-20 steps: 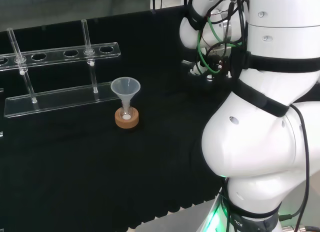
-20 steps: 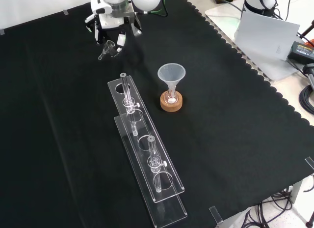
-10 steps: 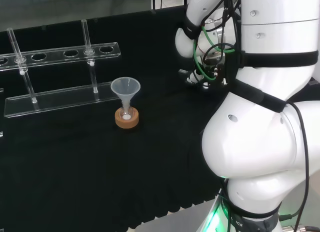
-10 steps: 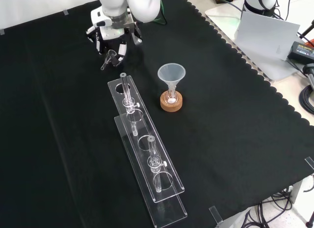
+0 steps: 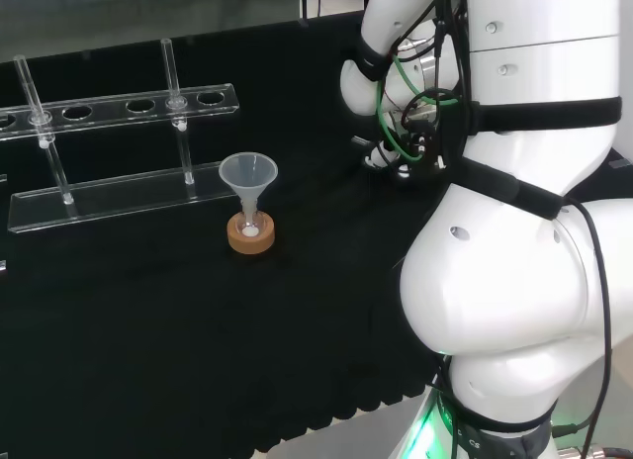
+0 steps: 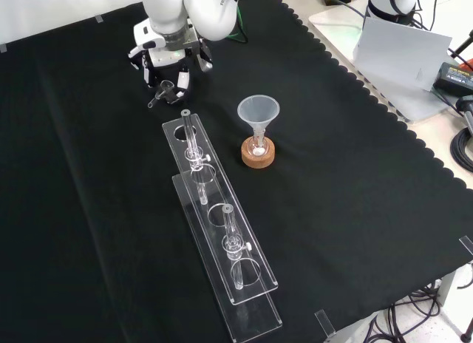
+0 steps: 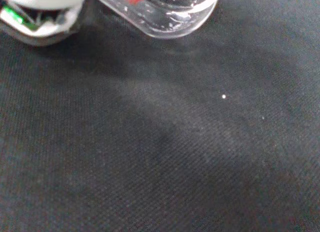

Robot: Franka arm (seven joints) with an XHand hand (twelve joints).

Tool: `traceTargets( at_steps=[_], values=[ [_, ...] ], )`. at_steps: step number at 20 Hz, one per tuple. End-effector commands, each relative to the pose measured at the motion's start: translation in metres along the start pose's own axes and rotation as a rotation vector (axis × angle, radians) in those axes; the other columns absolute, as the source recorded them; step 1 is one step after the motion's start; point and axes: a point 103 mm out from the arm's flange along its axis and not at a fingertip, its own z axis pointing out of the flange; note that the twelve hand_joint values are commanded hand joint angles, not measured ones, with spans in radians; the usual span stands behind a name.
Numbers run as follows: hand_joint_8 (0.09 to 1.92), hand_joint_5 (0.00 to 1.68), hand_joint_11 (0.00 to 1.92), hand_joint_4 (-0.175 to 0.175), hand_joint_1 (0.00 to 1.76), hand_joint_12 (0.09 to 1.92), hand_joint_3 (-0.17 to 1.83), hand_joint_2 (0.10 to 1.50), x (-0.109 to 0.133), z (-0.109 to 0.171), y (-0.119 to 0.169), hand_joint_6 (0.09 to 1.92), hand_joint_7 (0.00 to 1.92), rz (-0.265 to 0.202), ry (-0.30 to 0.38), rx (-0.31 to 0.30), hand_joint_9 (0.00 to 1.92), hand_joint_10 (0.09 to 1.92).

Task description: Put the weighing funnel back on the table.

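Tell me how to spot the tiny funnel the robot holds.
In the front view, find the long clear rack on the black cloth. Past its far end is the black and white hand, holding the weighing funnel. Unlike the big funnel on the cork ring, it is tiny, with a short stem.

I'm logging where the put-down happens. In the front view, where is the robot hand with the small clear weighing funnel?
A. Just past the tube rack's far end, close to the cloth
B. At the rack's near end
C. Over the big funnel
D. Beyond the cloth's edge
A: the robot hand holds the weighing funnel close to the black cloth, beyond the tube rack's upper end.
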Motion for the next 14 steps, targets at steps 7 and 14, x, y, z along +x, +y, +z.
traceTargets(
  at_steps=[7, 14],
  values=[
    [0.09, 1.12, 0.33, 0.175, 0.86, 1.39, 0.72, 0.51, 0.023, -0.010, -0.005, 0.41, 1.38, -0.052, -0.107, 0.167, 1.16, 0.09],
    [0.09, 0.53, 0.08, 0.064, 0.59, 1.52, 0.56, 0.53, 0.022, -0.047, -0.020, 0.22, 0.92, -0.046, -0.105, 0.240, 0.83, 0.09]
  ],
)
